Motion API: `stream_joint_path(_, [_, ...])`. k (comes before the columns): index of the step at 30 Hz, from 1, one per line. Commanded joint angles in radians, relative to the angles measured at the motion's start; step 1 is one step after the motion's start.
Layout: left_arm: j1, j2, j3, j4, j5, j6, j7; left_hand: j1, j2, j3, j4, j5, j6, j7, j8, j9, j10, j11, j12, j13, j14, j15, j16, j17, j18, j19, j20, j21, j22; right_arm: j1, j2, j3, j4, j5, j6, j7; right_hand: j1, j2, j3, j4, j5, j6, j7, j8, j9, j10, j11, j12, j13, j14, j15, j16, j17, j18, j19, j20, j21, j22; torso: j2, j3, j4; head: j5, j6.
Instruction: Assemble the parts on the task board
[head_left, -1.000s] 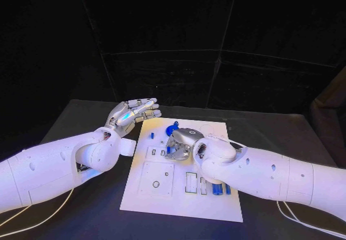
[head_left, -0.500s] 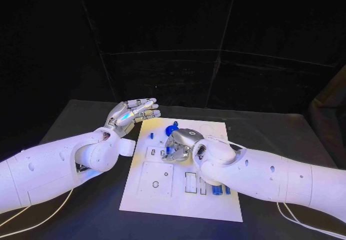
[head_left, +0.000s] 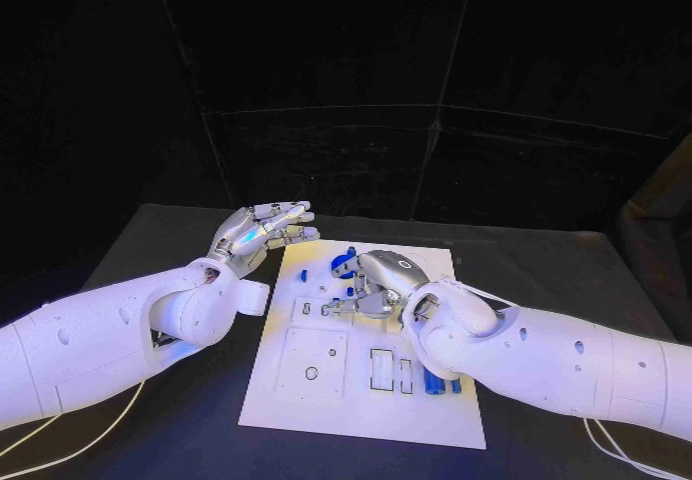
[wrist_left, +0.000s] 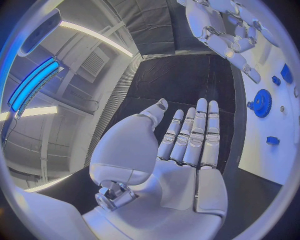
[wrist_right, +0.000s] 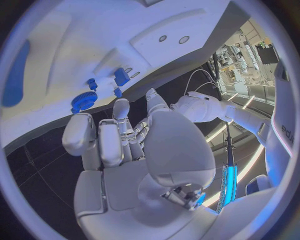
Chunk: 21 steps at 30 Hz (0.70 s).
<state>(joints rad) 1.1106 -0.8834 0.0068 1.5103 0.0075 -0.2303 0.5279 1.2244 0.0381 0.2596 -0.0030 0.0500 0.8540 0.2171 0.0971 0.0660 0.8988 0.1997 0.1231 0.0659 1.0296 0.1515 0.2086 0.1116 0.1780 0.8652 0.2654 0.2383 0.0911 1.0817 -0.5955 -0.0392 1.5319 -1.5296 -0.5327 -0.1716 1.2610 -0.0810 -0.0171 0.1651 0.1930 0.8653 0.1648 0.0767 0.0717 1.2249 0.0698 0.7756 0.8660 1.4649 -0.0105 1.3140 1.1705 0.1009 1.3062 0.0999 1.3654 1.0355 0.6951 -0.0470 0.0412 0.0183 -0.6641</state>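
Over the white board's (head_left: 296, 405) far half, the right hand (head_left: 378, 283) hovers with fingers curled, holding nothing visible, just right of the blue gear (head_left: 343, 264). Left hand (head_left: 263, 229) released, off-board.

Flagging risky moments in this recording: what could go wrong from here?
The right hand hovers well above the task board, close to the blue gear and small blue parts; a careless move might knock them loose. Its fingers hide the spot beneath from the head camera, so misplacement could go unseen. The left hand is held open off the board, so nothing steadies it.
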Motion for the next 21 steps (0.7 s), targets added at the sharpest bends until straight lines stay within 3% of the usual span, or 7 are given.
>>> stream_joint_path(1, [0.002, -0.004, 0.001, -0.004, -0.041, 0.002, -0.047, -0.016, -0.008, 0.000, -0.008, 0.005, 0.021, 0.015, 0.012, 0.002, 0.061, -0.020, 0.027, 0.009, 0.093, -0.028, 0.048, 0.032, 0.007, 0.073, -0.029, 0.035, 0.013, 0.026, -0.042, 0.003, 0.027, 0.199, 0.024, 0.214, 0.016, 0.003, -0.010, -0.001, 0.007, 0.019, -0.004, 0.007, 0.002, -0.014, -0.001, -0.011, -0.008, 0.026, 0.001, -0.006, -0.005, 0.003, -0.010, 0.000, -0.005, -0.007, -0.002, 0.0026, -0.0024, 0.004, 0.002])
stream_joint_path(7, [0.019, -0.010, 0.001, -0.018, -0.207, 0.032, -0.264, -0.073, -0.040, -0.024, 0.017, 0.007, 0.137, -0.042, 0.055, 0.015, 0.271, -0.106, 0.107, 0.052, 0.398, -0.126, 0.252, 0.178, 0.010, 0.316, -0.128, 0.181, 0.079, 0.104, -0.156, 0.012, 0.040, 0.472, 0.129, 0.308, 0.046, 0.022, -0.015, -0.012, 0.024, 0.039, -0.010, 0.013, 0.003, -0.035, -0.006, -0.044, -0.042, 0.021, -0.003, -0.022, -0.021, 0.007, -0.023, -0.004, -0.017, -0.028, -0.013, 0.0068, -0.0067, 0.005, -0.001])
stream_joint_path(12, [0.060, 0.001, 0.001, -0.047, -0.519, 0.153, -0.590, -0.142, -0.052, -0.085, 0.072, -0.001, 0.180, -0.072, 0.070, 0.023, 0.351, -0.131, 0.151, 0.090, 0.435, -0.156, 0.393, 0.316, 0.005, 0.373, -0.160, 0.241, 0.112, 0.146, -0.219, 0.024, 0.016, 0.563, 0.144, 0.320, 0.051, 0.031, -0.021, -0.013, 0.028, 0.043, -0.012, 0.014, 0.002, -0.052, -0.007, -0.077, -0.073, 0.013, -0.005, -0.045, -0.049, 0.013, -0.040, -0.006, -0.032, -0.060, -0.026, 0.0110, -0.0108, 0.008, -0.005])
stream_joint_path(15, [0.088, 0.013, 0.001, -0.060, -0.673, 0.225, -0.695, -0.163, -0.059, -0.143, 0.100, 0.003, 0.210, -0.095, 0.100, 0.036, 0.397, -0.153, 0.211, 0.131, 0.489, -0.180, 0.761, 0.714, 0.003, 0.425, -0.182, 0.302, 0.147, 0.159, -0.241, 0.028, 0.004, 0.583, 0.150, 0.317, 0.052, 0.034, -0.022, -0.013, 0.029, 0.044, -0.012, 0.014, 0.002, -0.052, -0.008, -0.079, -0.076, 0.012, -0.005, -0.047, -0.051, 0.013, -0.041, -0.007, -0.035, -0.064, -0.032, 0.0167, -0.0122, 0.012, -0.009])
stream_joint_path(16, [0.103, 0.022, 0.001, -0.069, -0.734, 0.273, -0.733, -0.200, -0.051, -0.211, 0.158, -0.002, 0.222, -0.113, 0.136, 0.055, 0.411, -0.182, 0.298, 0.197, 0.495, -0.191, 0.994, 0.963, 0.005, 0.456, -0.207, 0.377, 0.195, 0.164, -0.250, 0.029, -0.003, 0.592, 0.163, 0.315, 0.050, 0.038, -0.025, -0.010, 0.034, 0.045, -0.012, 0.014, 0.001, -0.053, -0.008, -0.082, -0.079, 0.011, -0.005, -0.053, -0.058, 0.014, -0.044, -0.007, -0.038, -0.069, -0.034, 0.0186, -0.0116, 0.010, -0.011])
stream_joint_path(18, [0.123, 0.036, 0.001, -0.084, -0.796, 0.332, -0.767, -0.218, -0.031, -0.254, 0.207, -0.001, 0.226, -0.116, 0.161, 0.073, 0.389, -0.181, 0.357, 0.251, 0.486, -0.192, 1.116, 1.114, -0.001, 0.429, -0.209, 0.412, 0.224, 0.168, -0.254, 0.030, -0.015, 0.600, 0.174, 0.312, 0.046, 0.042, -0.032, -0.006, 0.042, 0.047, -0.012, 0.014, 0.001, -0.055, -0.008, -0.085, -0.084, 0.007, -0.005, -0.066, -0.072, 0.017, -0.051, -0.007, -0.046, -0.084, -0.037, 0.0208, -0.0119, 0.008, -0.014])
stream_joint_path(21, [0.144, 0.056, 0.000, -0.099, -0.872, 0.386, -0.792, -0.225, -0.021, -0.290, 0.240, 0.000, 0.235, -0.131, 0.189, 0.093, 0.387, -0.182, 0.424, 0.305, 0.499, -0.207, 1.204, 1.226, -0.004, 0.433, -0.213, 0.467, 0.272, 0.170, -0.257, 0.030, -0.024, 0.605, 0.182, 0.307, 0.045, 0.042, -0.035, -0.005, 0.044, 0.047, -0.012, 0.014, 0.000, -0.056, -0.008, -0.086, -0.086, 0.006, -0.006, -0.070, -0.076, 0.017, -0.053, -0.007, -0.049, -0.088, -0.041, 0.0222, -0.0121, 0.008, -0.015])
